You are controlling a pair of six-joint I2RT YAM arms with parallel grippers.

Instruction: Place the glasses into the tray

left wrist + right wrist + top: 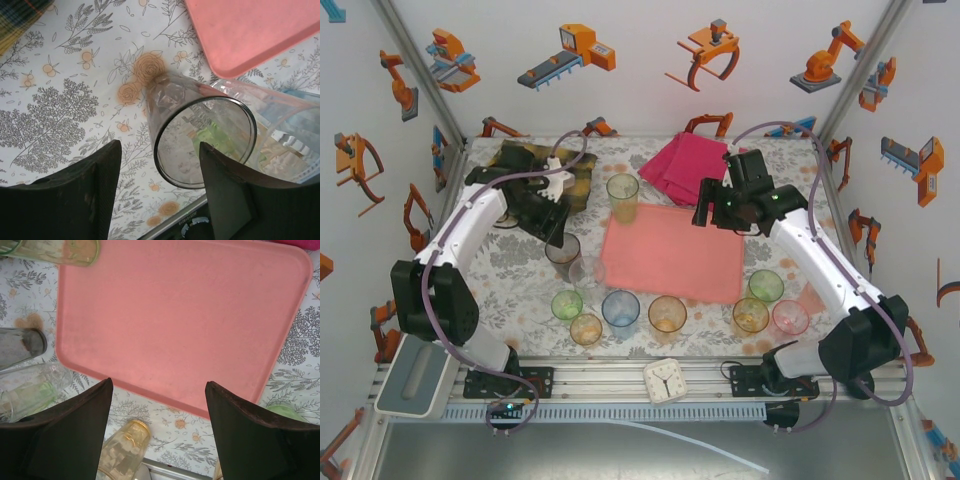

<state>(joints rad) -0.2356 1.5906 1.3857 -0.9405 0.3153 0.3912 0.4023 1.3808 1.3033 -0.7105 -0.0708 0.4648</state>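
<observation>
No text, label, brand or number is showing legibly anywhere; the small white clock [665, 380] is sitting too small for its dial markings to be read.

Left gripper [160, 145] at 9 o'clock, jaws apart, angled down — right gripper [159, 384] at 2 o'clock, jaws apart.

1. Tray [670, 255]: plain salmon pink.
2. Table cover [520, 300]: white, grey leaves, orange flowers.
3. Folded cloth [685, 162], far edge: magenta.
4. Plaid cloth [517, 157], far-left corner: yellow and black.
5. Glass [563, 252] beside tray: smoky grey.
</observation>
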